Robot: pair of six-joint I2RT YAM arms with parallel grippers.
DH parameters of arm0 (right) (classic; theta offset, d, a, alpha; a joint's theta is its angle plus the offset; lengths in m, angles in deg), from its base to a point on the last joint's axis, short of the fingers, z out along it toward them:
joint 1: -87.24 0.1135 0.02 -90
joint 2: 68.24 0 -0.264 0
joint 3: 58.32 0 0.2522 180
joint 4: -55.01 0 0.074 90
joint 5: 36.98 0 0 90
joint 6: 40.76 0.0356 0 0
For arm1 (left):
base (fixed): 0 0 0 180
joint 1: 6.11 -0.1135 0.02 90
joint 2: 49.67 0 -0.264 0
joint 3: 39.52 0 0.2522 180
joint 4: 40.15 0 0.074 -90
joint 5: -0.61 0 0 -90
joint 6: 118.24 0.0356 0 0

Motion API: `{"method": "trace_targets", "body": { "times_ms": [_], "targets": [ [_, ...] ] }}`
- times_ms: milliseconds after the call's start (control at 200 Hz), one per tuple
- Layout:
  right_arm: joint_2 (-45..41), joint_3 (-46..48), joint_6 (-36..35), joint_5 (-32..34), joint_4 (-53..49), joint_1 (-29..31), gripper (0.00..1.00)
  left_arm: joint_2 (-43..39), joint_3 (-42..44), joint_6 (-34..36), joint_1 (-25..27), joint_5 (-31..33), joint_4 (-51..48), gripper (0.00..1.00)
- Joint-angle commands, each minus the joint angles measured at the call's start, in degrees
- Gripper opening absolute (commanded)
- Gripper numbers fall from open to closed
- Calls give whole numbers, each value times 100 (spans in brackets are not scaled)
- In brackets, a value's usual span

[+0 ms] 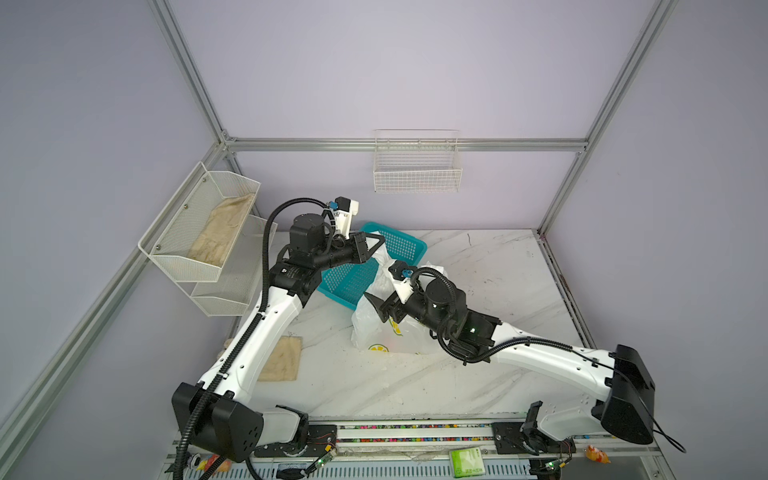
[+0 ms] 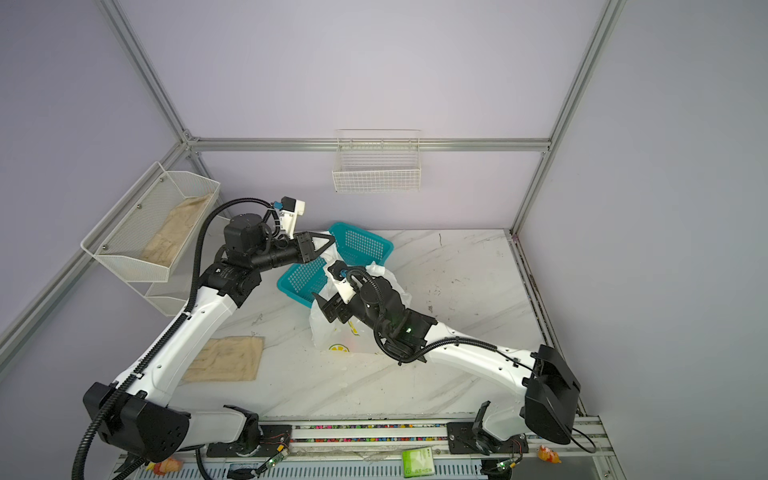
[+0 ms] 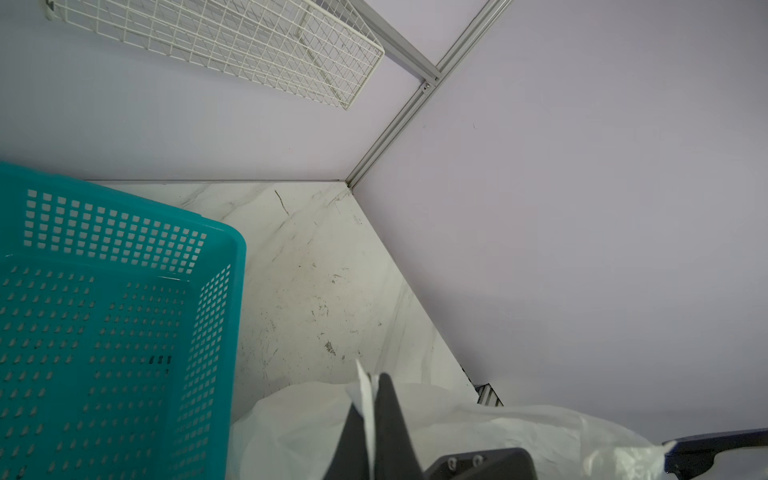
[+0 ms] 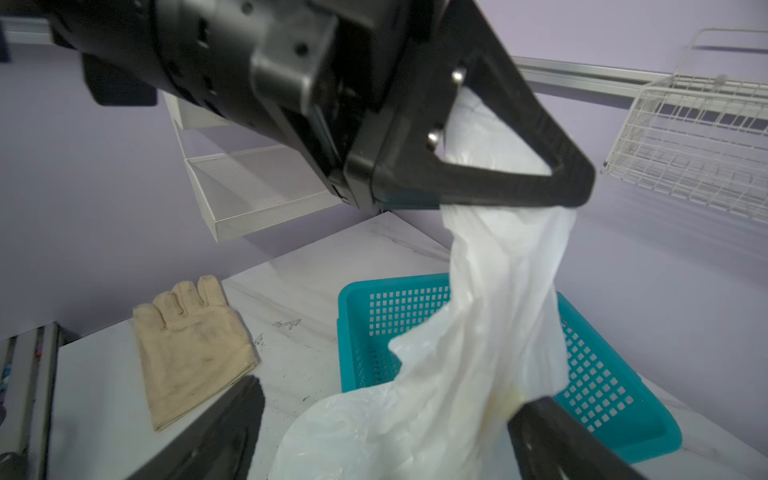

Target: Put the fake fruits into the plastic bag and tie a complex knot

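Left fingers (image 3: 392, 419) together, right fingers (image 4: 226, 424) apart.

A teal perforated basket (image 1: 399, 245) sits on the marble table (image 1: 478, 386), a beige glove (image 1: 280, 359) lying apart.

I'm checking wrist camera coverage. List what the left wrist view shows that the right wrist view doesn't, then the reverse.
Only the left wrist view: the table's back right corner, where the two walls meet, and the pinch seen from behind the left gripper.
Only the right wrist view: the glove lying flat on the table, the mesh shelf, and the left gripper seen from outside.
Both: the teal basket, the wire basket on the wall, and the bag, a strip of it clamped in the shut left gripper.
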Motion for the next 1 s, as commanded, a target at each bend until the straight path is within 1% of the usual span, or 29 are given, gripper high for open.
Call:
{"method": "trace_targets", "body": {
  "times_ms": [0,35,100,230,280,325,370,440,585,635,745,815,995],
  "targets": [
    [-372,-374,-301,-837,-1347,-17,93,-15,-608,201,-56,79,-43,0],
    [-405,-520,-301,-915,-1495,-20,94,-13,-620,207,-56,87,-53,0],
    [-376,-813,-216,-845,-1658,-25,94,-15,-638,246,-56,105,-111,0],
    [38,-1591,81,117,-2084,-28,95,-50,-614,317,-56,123,-165,0],
    [267,-1957,214,619,-2324,-42,95,-63,-597,339,-56,142,-165,0],
    [347,-2159,157,698,-2461,-42,95,-63,-597,348,-64,149,-153,0],
    [297,-2232,82,596,-2486,-42,95,-47,-618,348,-65,166,-165,0],
    [26,-2188,-54,327,-2453,-42,96,-25,-667,353,-72,149,-190,0],
    [-626,-2033,-280,170,-2633,-51,97,-16,-669,414,-89,157,-227,0],
    [-818,-1959,-328,298,-2723,-51,97,-12,-666,421,-90,151,-245,0],
    [-1152,-1746,-378,912,-2889,-50,97,-11,-656,428,-100,149,-241,0],
    [-1319,-1619,-378,1168,-2990,-51,97,3,-647,419,-104,140,-236,0],
    [-1731,-1173,-151,1357,-3030,-67,97,21,-647,409,-100,114,-243,0]
  ]
}}
